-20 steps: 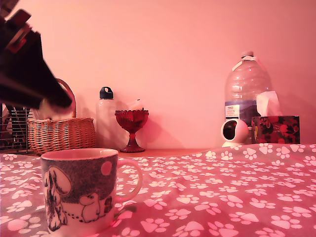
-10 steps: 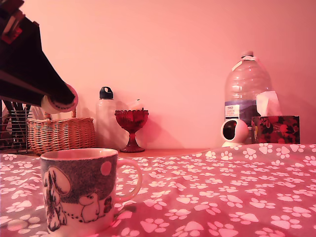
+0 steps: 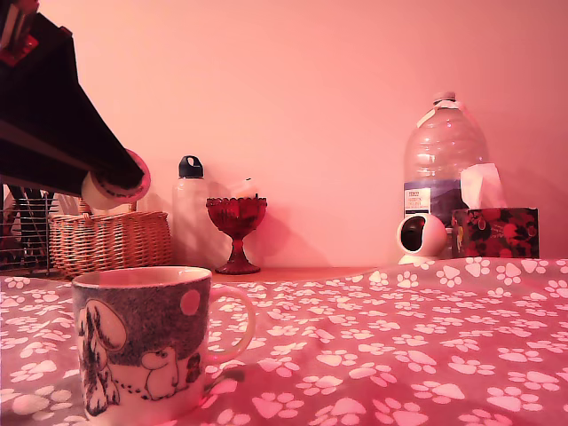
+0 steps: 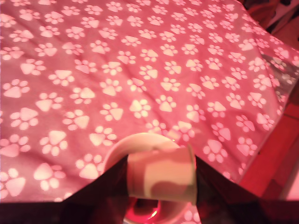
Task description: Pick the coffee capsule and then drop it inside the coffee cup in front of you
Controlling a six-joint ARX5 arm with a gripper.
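Observation:
The coffee cup (image 3: pixel 146 342) is a large pale mug with a dark speckled band, white cartoon creatures and a loop handle. It stands at the near left of the exterior view on the paw-print cloth (image 3: pixel 399 346). My gripper (image 3: pixel 122 177) hangs above it, toward the exterior view's left, shut on the pale coffee capsule (image 3: pixel 112 190). In the wrist view the capsule (image 4: pixel 161 173) sits between the dark fingers (image 4: pixel 100 186) of the gripper (image 4: pixel 161 184). The cup's rim (image 4: pixel 140 140) shows just behind the capsule.
Along the back edge stand a wire rack (image 3: pixel 22 235), a wicker basket (image 3: pixel 111 240), a capped bottle (image 3: pixel 190 209), a red glass goblet (image 3: pixel 236 232), a big water jug (image 3: pixel 444 164), a white round camera (image 3: pixel 421 238) and a tissue box (image 3: pixel 494 232).
My gripper has carried the capsule toward the exterior view's right, closer to a spot over the cup. The cup has not moved.

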